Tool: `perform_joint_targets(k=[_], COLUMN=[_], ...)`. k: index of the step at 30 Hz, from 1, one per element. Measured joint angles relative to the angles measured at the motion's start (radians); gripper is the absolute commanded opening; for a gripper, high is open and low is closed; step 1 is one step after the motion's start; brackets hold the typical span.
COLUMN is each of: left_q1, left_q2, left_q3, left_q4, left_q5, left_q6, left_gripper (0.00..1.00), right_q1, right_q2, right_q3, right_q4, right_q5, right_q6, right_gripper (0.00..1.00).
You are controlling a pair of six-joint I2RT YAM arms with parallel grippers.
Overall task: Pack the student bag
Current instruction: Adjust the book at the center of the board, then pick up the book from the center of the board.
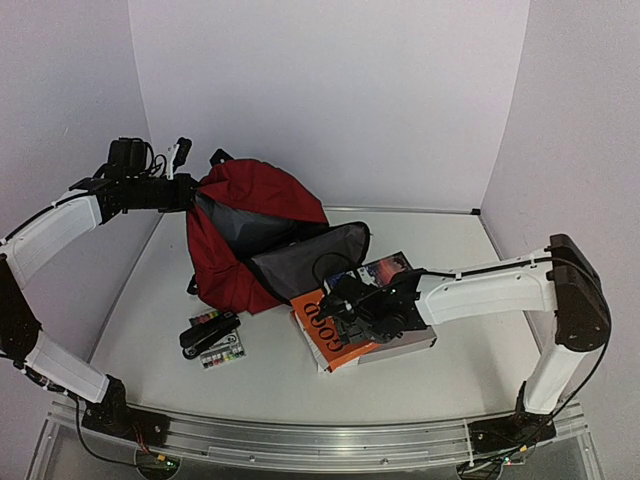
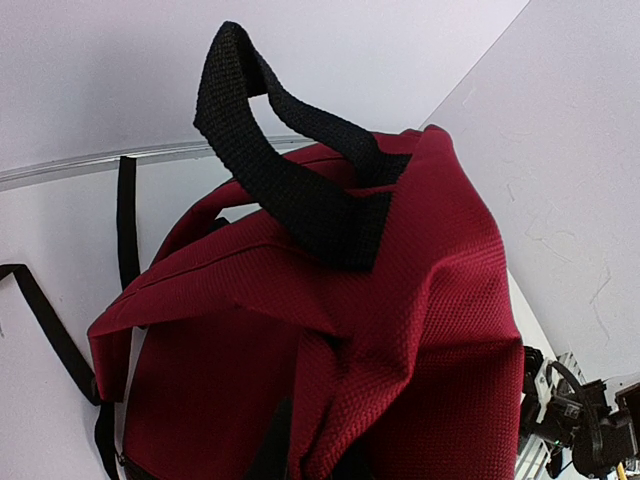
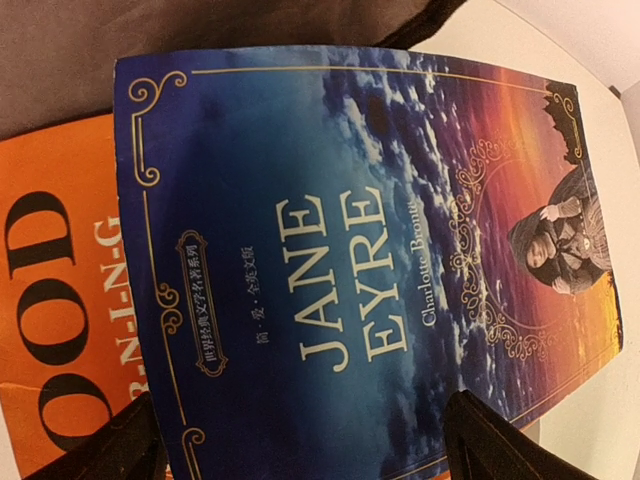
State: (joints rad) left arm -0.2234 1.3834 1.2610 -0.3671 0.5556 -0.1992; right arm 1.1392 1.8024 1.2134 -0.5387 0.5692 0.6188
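Packing the student bag: the right gripper [image 3: 300, 425] is hovering with its jaws spread wide across a blue "Jane Eyre" paperback [image 3: 380, 250], which is lying on an orange softcover book [image 3: 60, 290]. The risk is that the closing fingers [image 3: 115, 450] catch both covers or skid the top book away. The large dark red fabric backpack [image 1: 255, 190] is standing at ten o'clock from them, its grey mouth gaping beside the books. The left gripper [image 1: 185, 192], clamped shut, is pinching its top at nine o'clock, and a slip there could collapse the opening.
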Motion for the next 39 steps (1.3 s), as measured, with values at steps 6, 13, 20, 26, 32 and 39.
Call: perform_joint_targets(k=[6,13,20,26,32,39], left_q1=[0.0,0.0,0.0,0.0,0.0,0.0], left_q2=[0.0,0.0,0.0,0.0,0.0,0.0], left_q3=[0.0,0.0,0.0,0.0,0.0,0.0], left_q4=[0.0,0.0,0.0,0.0,0.0,0.0], left_q5=[0.0,0.0,0.0,0.001,0.002,0.003], left_q6=[0.0,0.0,0.0,0.0,0.003,0.015], left_gripper=[0.0,0.0,0.0,0.0,0.0,0.0], right_q1=[-0.047,-0.075,-0.22,-0.542,-0.852,-0.973], right_q2=[-0.028,-0.086,-0.321,-0.429,-0.342,-0.179], right_q3=[-0.015,-0.016,-0.017,-0.152,-0.266,-0.258], right_q4=[-0.018,-0.03,0.012,0.196,0.321,0.407], right_q5=[-0.001,-0.023,-0.121,-0.439,-0.905,-1.214], right_q6=[0.01,-0.001,-0.044,-0.139,-0.239,-0.312], right_gripper=[0.98,0.98,0.98,0.98,0.98,0.98])
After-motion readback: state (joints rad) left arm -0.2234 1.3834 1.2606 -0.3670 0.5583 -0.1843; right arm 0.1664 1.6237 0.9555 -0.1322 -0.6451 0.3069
